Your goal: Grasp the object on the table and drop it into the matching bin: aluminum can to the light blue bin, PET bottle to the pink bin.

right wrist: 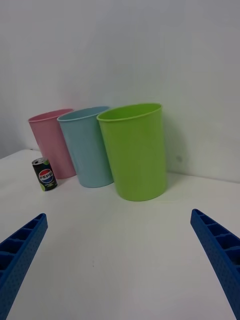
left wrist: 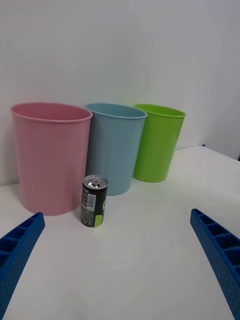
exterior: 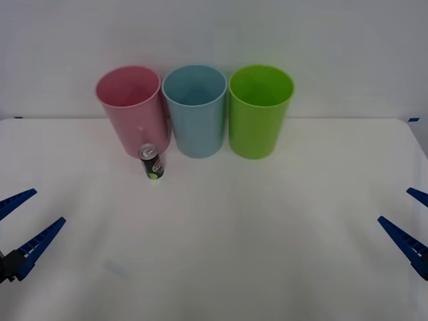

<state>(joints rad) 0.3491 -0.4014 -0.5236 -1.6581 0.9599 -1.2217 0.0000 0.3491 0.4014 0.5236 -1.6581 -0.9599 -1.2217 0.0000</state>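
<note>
A plain white wall stands behind the white table (exterior: 221, 267). In the front view, the aluminum can (exterior: 152, 162) stands upright just in front of the pink bin (exterior: 132, 107), with the light blue bin (exterior: 194, 109) beside that bin and a lime green bin (exterior: 259, 109) last in the row. The left gripper (exterior: 19, 226) and the right gripper (exterior: 409, 224) wait well apart from the can, both with fingers spread and empty.

In the right wrist view the can (right wrist: 45, 175) is far to the left of the green bin (right wrist: 135, 150).

In the left wrist view the can (left wrist: 94, 201) stands nearer, untouched. I judge that nothing is done yet: grasping and dropping remain.
</note>
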